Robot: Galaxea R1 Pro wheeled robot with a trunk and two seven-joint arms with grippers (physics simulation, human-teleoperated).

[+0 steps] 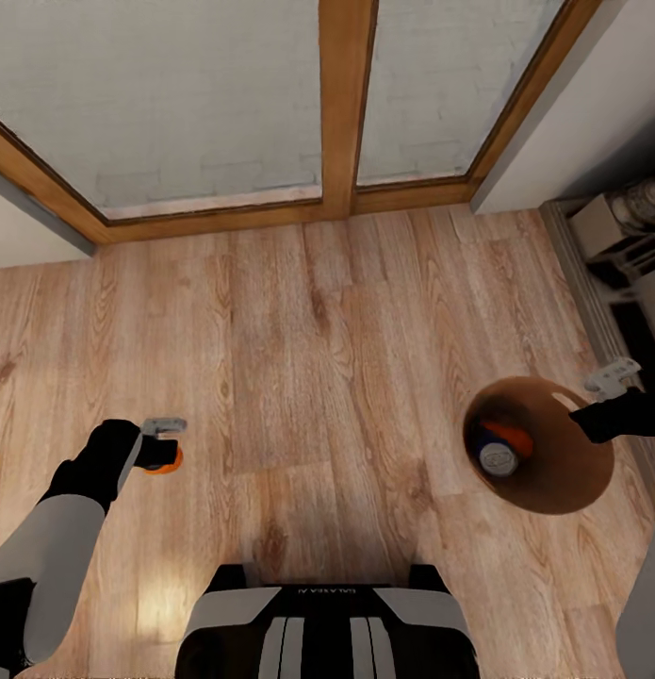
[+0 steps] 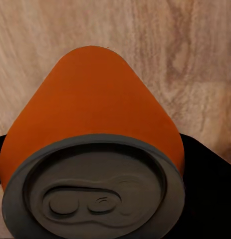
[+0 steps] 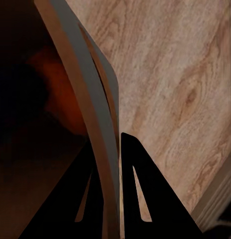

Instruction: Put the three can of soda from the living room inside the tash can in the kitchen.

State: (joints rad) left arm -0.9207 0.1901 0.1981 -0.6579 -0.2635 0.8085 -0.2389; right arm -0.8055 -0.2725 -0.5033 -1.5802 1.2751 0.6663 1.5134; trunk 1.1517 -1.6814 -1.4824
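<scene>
Carrying stage. The left gripper [image 1: 162, 451] is clamped on an orange can [image 2: 95, 114]; its grey top [image 2: 95, 196] faces the wrist camera, so its long axis runs along the fingers, the base pointing away over the plank floor [image 1: 318, 349]. The right gripper [image 3: 106, 189] pinches the rim of the bucket [image 1: 581, 471] between closed fingers, one inside the wall, one outside. In the bucket lie a blue can [image 1: 497, 455], grey top up, and a second orange can [image 1: 512, 437] touching it. Judged best practice: bring the held can above the bucket's mouth between both grippers, tip its base downward, then release low.
</scene>
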